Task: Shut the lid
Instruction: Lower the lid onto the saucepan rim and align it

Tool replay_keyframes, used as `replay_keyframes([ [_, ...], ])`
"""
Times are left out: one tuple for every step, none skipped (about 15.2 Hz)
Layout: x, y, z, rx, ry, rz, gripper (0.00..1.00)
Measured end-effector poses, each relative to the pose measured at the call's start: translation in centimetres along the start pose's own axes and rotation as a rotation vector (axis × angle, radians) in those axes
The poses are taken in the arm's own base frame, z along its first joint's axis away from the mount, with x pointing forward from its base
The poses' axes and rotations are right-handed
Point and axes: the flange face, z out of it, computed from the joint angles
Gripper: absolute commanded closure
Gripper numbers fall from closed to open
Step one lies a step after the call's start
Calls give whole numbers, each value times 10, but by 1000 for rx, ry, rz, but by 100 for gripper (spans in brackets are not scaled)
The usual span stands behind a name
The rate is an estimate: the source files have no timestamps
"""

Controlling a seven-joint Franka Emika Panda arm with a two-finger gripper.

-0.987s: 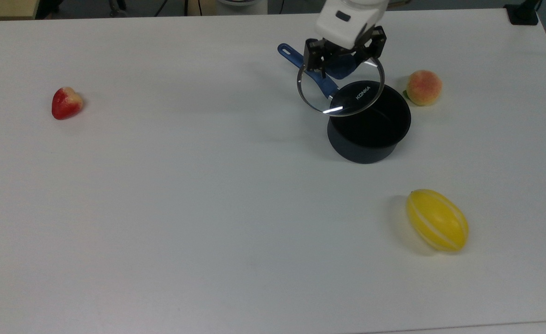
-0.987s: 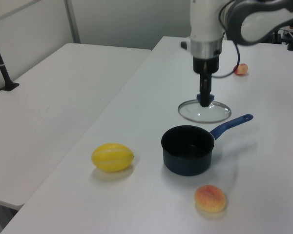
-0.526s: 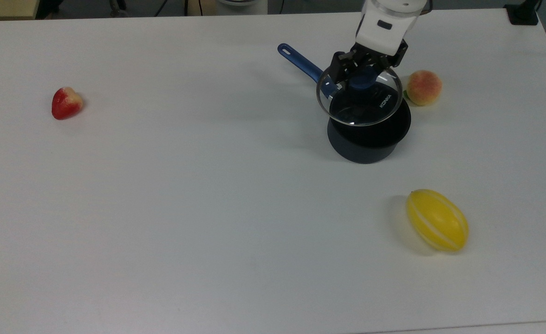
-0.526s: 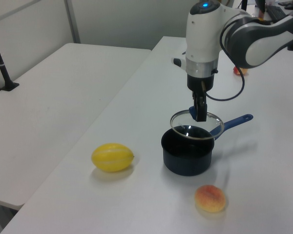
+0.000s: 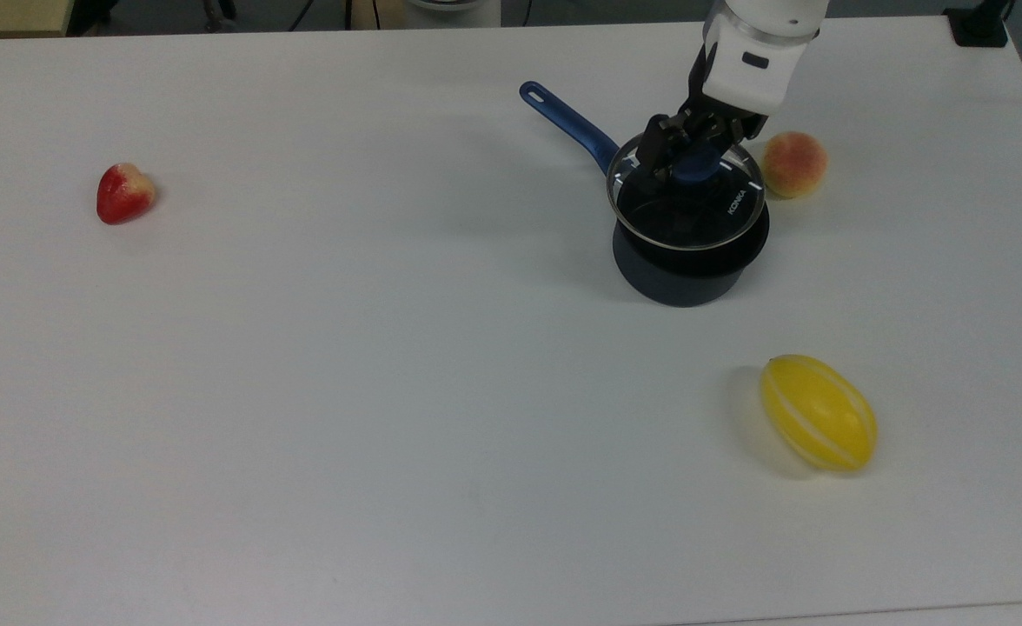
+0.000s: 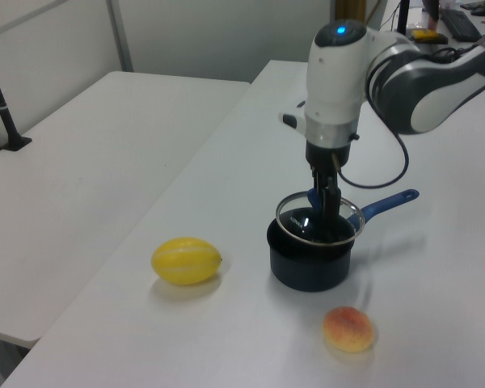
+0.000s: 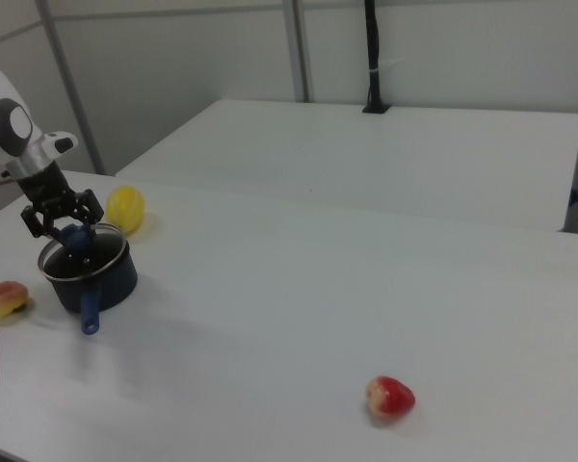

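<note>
The tool (image 5: 692,156) pinches the blue knob (image 5: 696,167) of the lid (image 5: 686,198), which sits over the mouth of the dark saucepan (image 5: 690,261) toward the top view's far right of the white tabletop (image 5: 372,348). A peach (image 5: 793,163) lies just beside the pan, a yellow melon (image 5: 819,413) nearer, a strawberry (image 5: 124,192) far left.

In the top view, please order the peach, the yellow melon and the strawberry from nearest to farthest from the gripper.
Gripper holds the lid by its knob.
1. Peach, just to the top view's right.
2. Yellow melon, toward the lower right.
3. Strawberry, far to the top view's left.
</note>
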Motion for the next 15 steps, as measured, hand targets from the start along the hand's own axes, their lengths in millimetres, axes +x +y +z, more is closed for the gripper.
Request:
replay_keyframes([
  [2, -3, 5, -2, 0, -8, 84],
  [4, -5, 9, -1, 7, -13, 84],
  [6, -6, 12, -1, 15, -18, 84],
  [7, -6, 14, -5, 20, -22, 84],
  [8, -6, 15, -8, 24, -25, 84],
  [8, -6, 15, -9, 29, -26, 84],
  [9, -7, 16, -10, 32, -27, 84],
  [9, -7, 17, -9, 33, -28, 84],
  [10, -7, 17, -8, 36, -29, 84],
  [10, -9, 18, -6, 38, -31, 84],
  [11, -10, 19, -5, 39, -33, 84],
  [11, -12, 20, -4, 38, -36, 84],
  [11, -13, 21, -4, 39, -38, 84],
  [11, -14, 21, -4, 39, -40, 82],
  [11, -14, 21, -4, 39, -41, 75],
])
